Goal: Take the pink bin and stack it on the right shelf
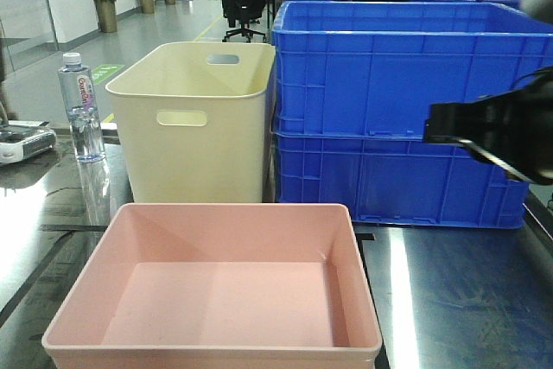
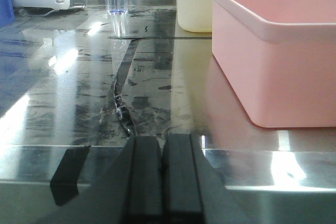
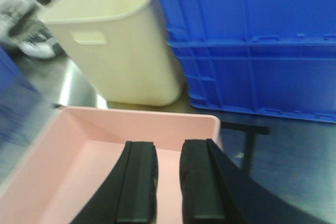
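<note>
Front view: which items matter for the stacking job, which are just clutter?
Job:
pale pink shallow plastic bin
dark grey reflective metal shelf surface
right hand, partly open, raised to the right of the bin

Clutter:
tall cream plastic tub
ribbed blue plastic crates
clear water bottle

1. The pink bin (image 1: 216, 300): wide, shallow, pale pink plastic with a rolled rim and smooth tapered walls; empty, upright, resting flat at the near edge of the shelf.
2. The right shelf (image 1: 458, 300): flat, dark grey, reflective metal with straight seams, carrying the bin.
</note>
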Available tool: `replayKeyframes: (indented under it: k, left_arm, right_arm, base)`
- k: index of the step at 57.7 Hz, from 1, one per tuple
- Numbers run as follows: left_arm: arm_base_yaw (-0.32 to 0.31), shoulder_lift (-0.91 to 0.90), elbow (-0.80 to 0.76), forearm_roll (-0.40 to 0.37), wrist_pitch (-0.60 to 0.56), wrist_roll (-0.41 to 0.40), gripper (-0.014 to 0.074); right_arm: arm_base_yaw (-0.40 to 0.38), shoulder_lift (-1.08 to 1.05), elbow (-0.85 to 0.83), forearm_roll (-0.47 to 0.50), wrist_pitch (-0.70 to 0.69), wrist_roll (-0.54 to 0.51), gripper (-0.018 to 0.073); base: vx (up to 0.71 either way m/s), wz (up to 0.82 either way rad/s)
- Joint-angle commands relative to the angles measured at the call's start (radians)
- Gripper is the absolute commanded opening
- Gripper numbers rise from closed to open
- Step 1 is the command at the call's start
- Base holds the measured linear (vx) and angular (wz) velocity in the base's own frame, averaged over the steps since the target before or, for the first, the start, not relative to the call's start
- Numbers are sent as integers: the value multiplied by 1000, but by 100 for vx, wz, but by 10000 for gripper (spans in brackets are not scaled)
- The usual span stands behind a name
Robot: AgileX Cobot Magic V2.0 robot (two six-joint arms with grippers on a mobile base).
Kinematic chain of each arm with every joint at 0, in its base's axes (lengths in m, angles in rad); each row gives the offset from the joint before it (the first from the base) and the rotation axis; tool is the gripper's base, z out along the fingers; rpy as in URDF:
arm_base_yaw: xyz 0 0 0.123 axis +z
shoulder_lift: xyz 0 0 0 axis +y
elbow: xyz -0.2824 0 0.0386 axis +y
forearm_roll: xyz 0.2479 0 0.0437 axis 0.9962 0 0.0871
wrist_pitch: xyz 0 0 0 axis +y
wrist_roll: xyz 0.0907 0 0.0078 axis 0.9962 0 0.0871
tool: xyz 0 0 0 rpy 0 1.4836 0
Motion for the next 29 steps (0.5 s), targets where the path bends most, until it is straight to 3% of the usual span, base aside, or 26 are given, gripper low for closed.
replayKeyframes:
  k: [1, 5, 12, 15, 29]
  left_arm:
    - [0, -3, 12, -5, -86, -10, -8]
    - [0, -3, 12, -5, -86, -10, -8]
    - [0, -3, 12, -5, -86, -10, -8]
    - [0, -3, 12, -5, -86, -10, -8]
    - [0, -3, 12, -5, -86, -10, -8]
  right_arm:
    - [-5, -122, 68, 64, -186, -11, 219]
    - [-5, -227, 211, 21, -336, -20, 219]
    - [-17, -415, 491, -244, -569, -19, 189]
    - [-53, -497, 599, -310, -622, -17, 163]
    - [-310, -840, 964, -261, -535, -12, -16]
  base:
    - [0, 0]
    - [0, 0]
    - [0, 0]
    - [0, 0]
    - [0, 0]
